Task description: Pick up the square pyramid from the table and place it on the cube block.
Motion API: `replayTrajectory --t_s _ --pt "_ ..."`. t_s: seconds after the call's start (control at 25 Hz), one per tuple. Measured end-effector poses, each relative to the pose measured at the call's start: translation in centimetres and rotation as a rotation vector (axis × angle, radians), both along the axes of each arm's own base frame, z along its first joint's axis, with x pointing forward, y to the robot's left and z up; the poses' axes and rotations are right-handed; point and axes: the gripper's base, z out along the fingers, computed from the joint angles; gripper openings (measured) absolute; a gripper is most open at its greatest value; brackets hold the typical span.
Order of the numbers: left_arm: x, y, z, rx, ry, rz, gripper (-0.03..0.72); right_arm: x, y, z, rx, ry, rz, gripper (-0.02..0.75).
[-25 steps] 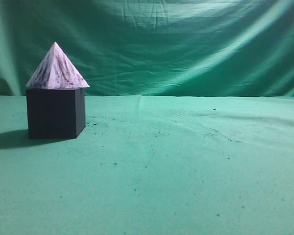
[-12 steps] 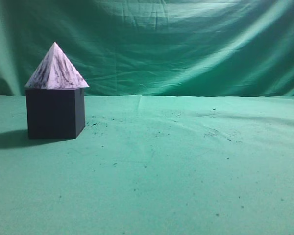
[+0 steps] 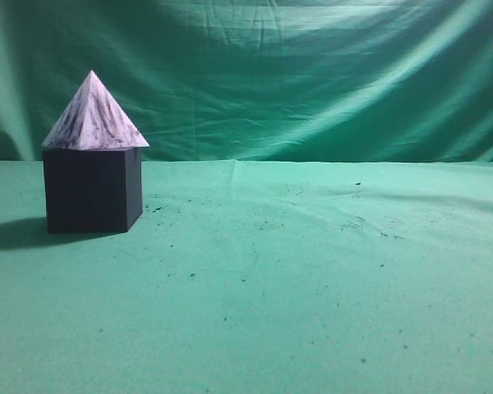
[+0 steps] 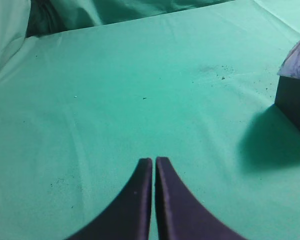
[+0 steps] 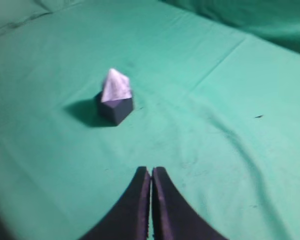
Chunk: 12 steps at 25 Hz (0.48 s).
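Note:
The square pyramid [image 3: 94, 115], white-lilac with dark streaks, sits upright on top of the dark cube block [image 3: 92, 189] at the left of the green table [image 3: 312, 271]. The stack also shows in the right wrist view, pyramid [image 5: 115, 86] on cube [image 5: 115, 109], and at the right edge of the left wrist view, cube [image 4: 295, 102] under a corner of the pyramid [image 4: 299, 60]. My left gripper [image 4: 153, 161] is shut and empty, above bare cloth left of the stack. My right gripper [image 5: 151, 171] is shut and empty, well back from the stack. Neither gripper shows in the exterior view.
A draped green backdrop cloth [image 3: 296, 74] hangs behind the table. The cube casts a shadow to its left [image 3: 12, 232]. Dark specks dot the cloth.

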Motion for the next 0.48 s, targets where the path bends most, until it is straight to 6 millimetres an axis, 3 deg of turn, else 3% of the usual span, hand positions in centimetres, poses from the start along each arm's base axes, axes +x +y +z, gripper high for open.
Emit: replayTrajectory --t_s 0.2,0.48 --pt "0.0 0.0 0.0 0.0 0.0 0.0 0.0 0.4 -1.4 -3.7 0.099 -0.172 -0.141 0.0" --pt "0.0 0.0 0.0 0.0 0.0 0.0 0.0 0.2 -2.9 -11.7 0.234 -0.421 -0.33 0.0"
